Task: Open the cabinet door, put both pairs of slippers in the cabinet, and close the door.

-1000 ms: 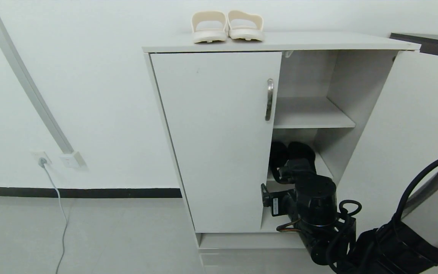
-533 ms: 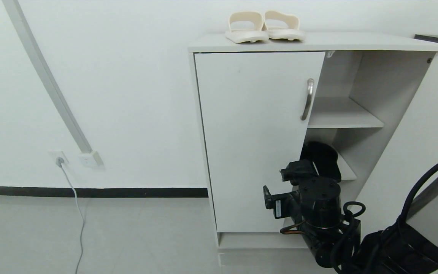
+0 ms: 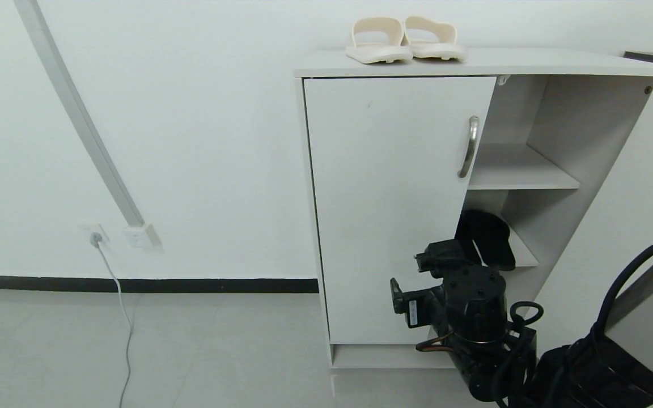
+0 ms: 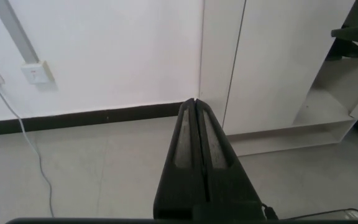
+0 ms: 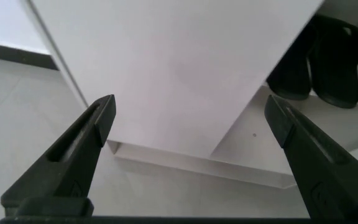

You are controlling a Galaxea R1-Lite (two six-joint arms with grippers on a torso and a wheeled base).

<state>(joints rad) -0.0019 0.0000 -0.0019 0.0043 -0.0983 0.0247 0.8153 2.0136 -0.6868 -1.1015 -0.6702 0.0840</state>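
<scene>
A beige pair of slippers sits on top of the white cabinet. The cabinet's left door is closed and its right door is swung open. A black pair of slippers lies on the lower shelf, also seen from the right wrist as the black slippers. My right gripper hovers low in front of the closed door's inner edge, just outside that shelf. The right gripper is wide open and holds nothing. My left gripper is shut and empty, away to the left above the floor.
The upper shelf is bare. A metal handle runs down the closed door. On the wall to the left are a socket with a hanging cable and a slanted conduit. Open floor lies left of the cabinet.
The head camera has shifted, so the cabinet sits farther right in the picture. Relative to the cabinet, my right gripper has moved left from in front of the open lower shelf to in front of the closed door, leaving the black slippers on that shelf.
</scene>
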